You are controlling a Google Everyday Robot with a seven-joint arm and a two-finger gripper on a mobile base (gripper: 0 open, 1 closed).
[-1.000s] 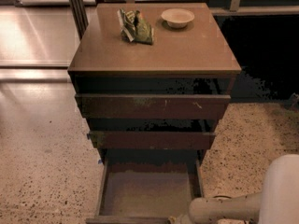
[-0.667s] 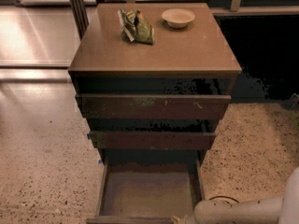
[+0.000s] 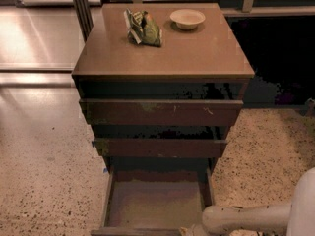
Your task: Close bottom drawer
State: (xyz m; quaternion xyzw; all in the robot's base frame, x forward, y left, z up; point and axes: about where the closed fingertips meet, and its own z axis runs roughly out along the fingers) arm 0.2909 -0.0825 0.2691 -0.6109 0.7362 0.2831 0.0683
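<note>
Bottom drawer [image 3: 156,205] standing pulled out at lower centre, gripper [image 3: 191,229] sitting by its front edge at frame bottom, open or closed impossible to tell

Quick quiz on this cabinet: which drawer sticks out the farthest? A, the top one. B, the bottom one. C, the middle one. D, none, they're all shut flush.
B: the bottom drawer is out well past the middle drawer, with the inside of its tray showing, and the gripper sits by its front edge at the bottom of the camera view.
</note>
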